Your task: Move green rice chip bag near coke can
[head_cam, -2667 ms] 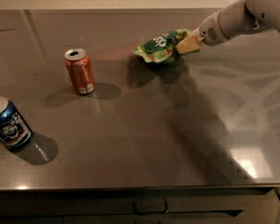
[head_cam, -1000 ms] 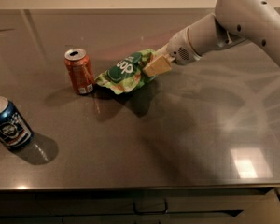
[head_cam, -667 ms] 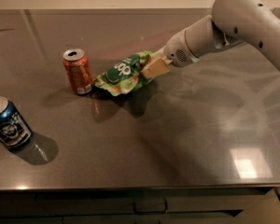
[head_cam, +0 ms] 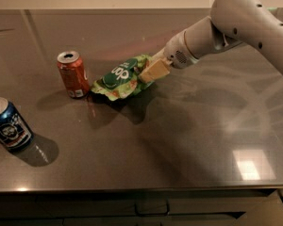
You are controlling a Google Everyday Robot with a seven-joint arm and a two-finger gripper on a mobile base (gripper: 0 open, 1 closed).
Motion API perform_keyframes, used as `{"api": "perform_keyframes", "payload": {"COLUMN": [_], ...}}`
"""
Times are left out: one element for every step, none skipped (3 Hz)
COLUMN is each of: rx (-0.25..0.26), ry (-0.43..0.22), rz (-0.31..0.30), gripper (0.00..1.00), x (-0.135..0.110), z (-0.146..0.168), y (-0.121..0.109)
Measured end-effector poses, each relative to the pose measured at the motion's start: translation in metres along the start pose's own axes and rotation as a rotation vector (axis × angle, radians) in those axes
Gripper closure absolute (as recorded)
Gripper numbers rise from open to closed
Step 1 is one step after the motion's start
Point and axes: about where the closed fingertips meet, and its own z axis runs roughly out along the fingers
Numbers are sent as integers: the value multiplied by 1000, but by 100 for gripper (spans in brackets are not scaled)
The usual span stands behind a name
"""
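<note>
The green rice chip bag (head_cam: 121,77) is a crinkled light-green bag with a dark green oval logo. It rests on the dark table just right of the coke can (head_cam: 73,74), almost touching it. The coke can is orange-red with a silver top and stands upright. My gripper (head_cam: 153,71) reaches in from the upper right on a white arm. Its tan fingers (head_cam: 155,70) are opening at the bag's right edge.
A blue can with white graphics (head_cam: 8,124) stands upright near the table's left front. The dark glossy table (head_cam: 188,140) stretches to a front edge near the bottom, with drawers below it.
The gripper has carried the bag from the back right of the table leftward to beside the coke can, then lowered it slightly. The blue can stayed put, but the coke can shifted slightly left.
</note>
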Motion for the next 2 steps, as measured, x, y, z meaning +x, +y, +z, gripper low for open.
{"api": "perform_keyframes", "payload": {"rx": [-4,-4], "ry": [1,1], "rz": [-1,-1], "gripper": [0,0], "x": [0,0], "z": [2,2], "y": [1,1]}}
